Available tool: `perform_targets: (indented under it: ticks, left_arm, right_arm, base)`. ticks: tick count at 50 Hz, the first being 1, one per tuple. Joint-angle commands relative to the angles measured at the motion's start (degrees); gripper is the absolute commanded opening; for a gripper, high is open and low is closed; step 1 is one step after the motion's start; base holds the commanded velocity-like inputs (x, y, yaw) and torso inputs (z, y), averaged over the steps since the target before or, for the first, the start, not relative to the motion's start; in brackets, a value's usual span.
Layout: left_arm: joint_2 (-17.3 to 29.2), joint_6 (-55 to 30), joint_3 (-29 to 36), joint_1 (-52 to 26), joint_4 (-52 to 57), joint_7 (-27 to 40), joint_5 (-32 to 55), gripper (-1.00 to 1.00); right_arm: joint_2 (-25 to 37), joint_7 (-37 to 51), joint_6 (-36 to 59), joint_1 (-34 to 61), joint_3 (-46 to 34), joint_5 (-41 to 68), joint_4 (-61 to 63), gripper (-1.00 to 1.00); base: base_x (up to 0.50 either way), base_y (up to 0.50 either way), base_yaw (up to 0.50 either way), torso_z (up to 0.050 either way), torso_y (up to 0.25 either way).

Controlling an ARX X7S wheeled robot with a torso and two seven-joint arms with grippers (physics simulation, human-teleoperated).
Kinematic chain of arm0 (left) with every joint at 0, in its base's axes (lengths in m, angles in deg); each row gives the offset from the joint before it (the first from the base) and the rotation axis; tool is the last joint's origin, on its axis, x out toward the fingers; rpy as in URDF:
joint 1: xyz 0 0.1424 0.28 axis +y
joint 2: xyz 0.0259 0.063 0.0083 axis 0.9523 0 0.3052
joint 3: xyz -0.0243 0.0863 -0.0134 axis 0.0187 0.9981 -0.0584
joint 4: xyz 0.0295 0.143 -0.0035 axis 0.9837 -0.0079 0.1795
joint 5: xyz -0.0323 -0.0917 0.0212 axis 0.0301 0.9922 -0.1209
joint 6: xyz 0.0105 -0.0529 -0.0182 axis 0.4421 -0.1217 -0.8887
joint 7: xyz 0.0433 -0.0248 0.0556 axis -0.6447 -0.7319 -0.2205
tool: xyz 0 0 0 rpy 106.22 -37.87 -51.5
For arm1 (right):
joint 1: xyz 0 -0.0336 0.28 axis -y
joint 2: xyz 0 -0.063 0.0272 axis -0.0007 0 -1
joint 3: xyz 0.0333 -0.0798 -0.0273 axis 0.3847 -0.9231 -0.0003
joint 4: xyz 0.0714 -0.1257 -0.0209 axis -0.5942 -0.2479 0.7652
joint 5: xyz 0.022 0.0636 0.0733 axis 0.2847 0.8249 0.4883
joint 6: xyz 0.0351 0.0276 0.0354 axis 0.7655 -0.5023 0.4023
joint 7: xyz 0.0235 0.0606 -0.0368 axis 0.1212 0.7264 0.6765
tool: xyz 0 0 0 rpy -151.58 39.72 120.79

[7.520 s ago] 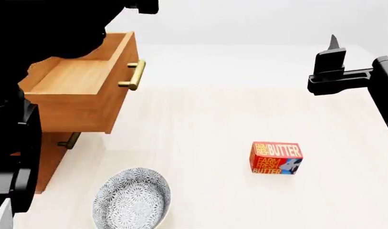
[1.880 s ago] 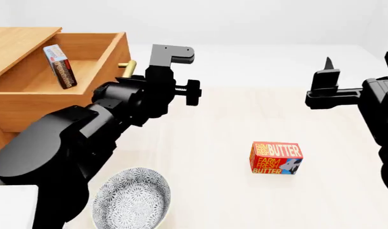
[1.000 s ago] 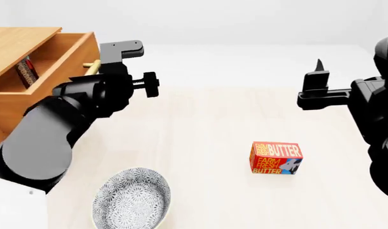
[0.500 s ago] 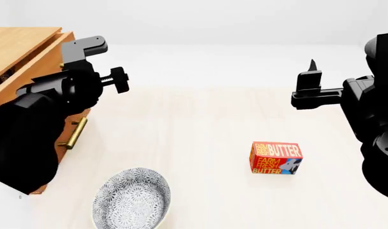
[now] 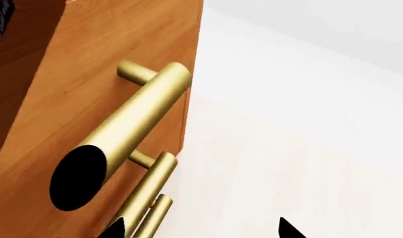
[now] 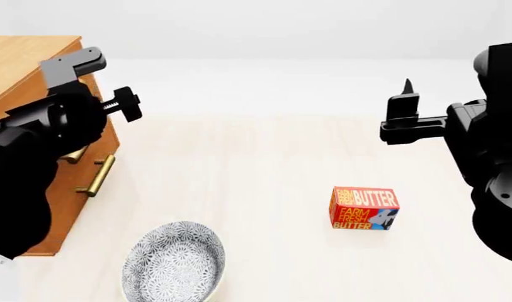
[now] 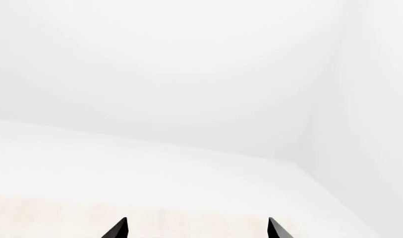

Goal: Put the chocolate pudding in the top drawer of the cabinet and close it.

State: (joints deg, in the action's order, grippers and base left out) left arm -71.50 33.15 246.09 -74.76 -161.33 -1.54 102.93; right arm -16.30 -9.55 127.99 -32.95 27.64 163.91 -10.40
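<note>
My left gripper (image 5: pixel 198 230) is spread wide with nothing between its tips, sitting right at the brass handle (image 5: pixel 122 134) of the top drawer (image 5: pixel 88 74), whose front looks nearly flush with the cabinet (image 6: pixel 21 63). My right gripper (image 7: pixel 198 229) hangs open and empty, well apart. I cannot see the chocolate pudding; a butter box (image 6: pixel 364 208) and patterned bowl (image 6: pixel 173 262) lie nearer me

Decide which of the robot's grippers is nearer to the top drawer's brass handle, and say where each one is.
Left. The left gripper is right at the top drawer's handle against the cabinet. The right gripper hangs far across the floor, beyond the butter box.
</note>
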Motion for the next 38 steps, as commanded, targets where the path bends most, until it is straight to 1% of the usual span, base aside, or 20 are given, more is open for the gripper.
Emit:
perform_targets:
  ticks: [1,16,22,38]
  left_arm:
    - [1.8,0.5,-0.1,0.5,0.0,1.5,0.4,1.00]
    - [1.8,0.8,-0.7,0.8,0.0,1.0,0.2,1.00]
    - [1.1,0.7,-0.5,0.8,0.0,-0.5,-0.1,1.00]
    - [-4.3,1.2,1.9,0.2,0.0,-8.3,-2.3,1.00]
  right_arm:
    - [-0.4,0.0,0.2,0.3,-0.5,-0.2,-0.2,1.00]
    - [-0.4,-0.1,0.0,0.1,-0.6,-0.4,-0.1,1.00]
    - [-0.3,0.3,0.1,0.3,-0.5,0.0,0.1,1.00]
    - [-0.1,-0.3,-0.7,-0.6,-0.5,-0.6,0.1,1.00]
  base:
    - [0.00,0.00,0.00,0.000,0.000]
    - [0.00,0.00,0.00,0.000,0.000]
    - [0.00,0.00,0.00,0.000,0.000]
    - [0.00,0.00,0.00,0.000,0.000]
